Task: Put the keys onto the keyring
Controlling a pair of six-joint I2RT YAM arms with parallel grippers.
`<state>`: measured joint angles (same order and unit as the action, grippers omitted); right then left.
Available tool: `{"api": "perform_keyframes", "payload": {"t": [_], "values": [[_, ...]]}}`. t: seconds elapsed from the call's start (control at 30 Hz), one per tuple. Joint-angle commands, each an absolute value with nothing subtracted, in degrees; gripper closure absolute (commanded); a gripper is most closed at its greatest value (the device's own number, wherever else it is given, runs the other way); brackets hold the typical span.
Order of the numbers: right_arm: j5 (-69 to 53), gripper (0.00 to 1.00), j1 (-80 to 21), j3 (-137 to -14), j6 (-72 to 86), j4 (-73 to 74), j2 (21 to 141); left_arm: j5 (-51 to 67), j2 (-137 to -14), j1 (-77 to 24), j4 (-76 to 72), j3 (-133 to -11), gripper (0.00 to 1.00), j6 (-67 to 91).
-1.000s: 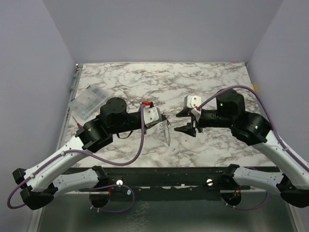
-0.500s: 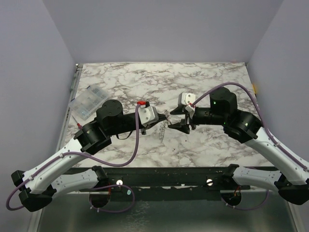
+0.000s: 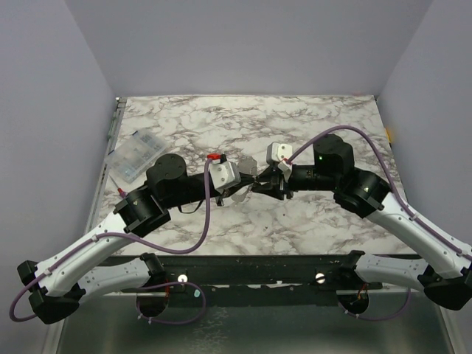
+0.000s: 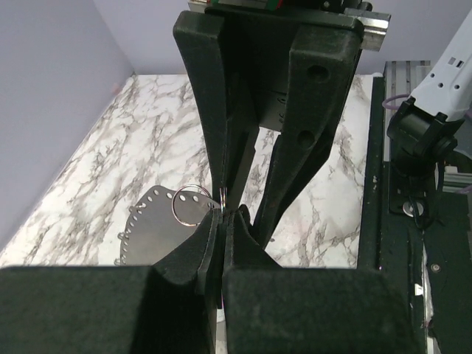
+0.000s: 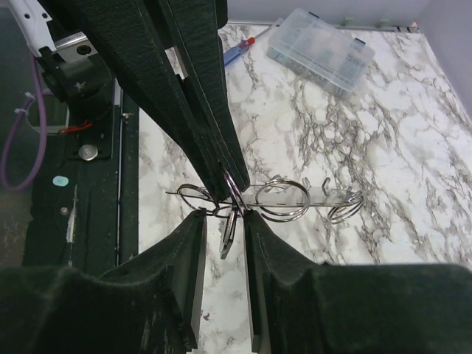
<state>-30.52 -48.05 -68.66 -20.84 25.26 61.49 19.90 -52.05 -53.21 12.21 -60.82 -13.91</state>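
Black L gripper (image 4: 223, 221) is clenched, fingers pressed flat together, on the plate (image 4: 151, 228) edge by the look. Plate fans out at 8 o'clock from the tip. Keyring (image 4: 173, 205) sits at 9, touching the tip, seemingly hung thru a rim hole.

R gripper (image 5: 226, 221) meets it head-on mid-table, jaws nearly together. Key (image 5: 229, 234) dangles in the slim gap, at 6 o'clock of L's tip. Pinched or just framed? Can't tell. More rings (image 5: 284, 218) are strung along the plate at 3.

Step, I'd say: threading, w/ the key at the wire but not seen on it. Next calls for a fine nudge along the coil while L holds rigid.

Box (image 3: 136, 155) is clear, lid down, at 10 o'clock, well apart. Contents too small to read.
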Motion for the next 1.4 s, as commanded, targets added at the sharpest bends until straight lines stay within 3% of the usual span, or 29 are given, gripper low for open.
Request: {"api": "perform_keyframes", "payload": {"t": [0.0, 0.1, 0.17, 0.23, 0.3, 0.37, 1.37], "values": [[-30.5, 0.71, -48.3, -67.4, -20.2, 22.8, 61.5, 20.1, -50.6, -53.2, 8.0, -60.6, 1.0, -12.7], [-29.2, 0.94, -48.3, -66.8, -20.2, 22.9, 60.5, 19.7, -50.4, -53.2, 7.9, -60.6, 1.0, -12.8], [-28.2, 0.99, -48.3, -66.2, -19.9, 22.6, 59.6, 19.4, -50.3, -53.2, 7.8, -60.5, 1.0, -12.8], [-27.8, 0.93, -48.3, -65.4, -19.8, 22.5, 58.6, 19.3, -50.2, -53.2, 7.8, -60.4, 1.0, -12.9], [-27.6, 0.66, -48.3, -65.3, -19.6, 23.2, 58.3, 19.1, -50.3, -53.2, 7.6, -60.4, 1.0, -12.9], [-27.1, 0.56, -48.3, -65.0, -19.3, 23.6, 58.0, 19.0, -50.3, -53.2, 7.5, -60.4, 1.0, -12.9], [-29.3, 0.54, -48.3, -55.6, -12.8, 7.0, 52.5, 17.9, -48.6, -53.2, 3.3, -58.9, 1.0, -10.0]]}}
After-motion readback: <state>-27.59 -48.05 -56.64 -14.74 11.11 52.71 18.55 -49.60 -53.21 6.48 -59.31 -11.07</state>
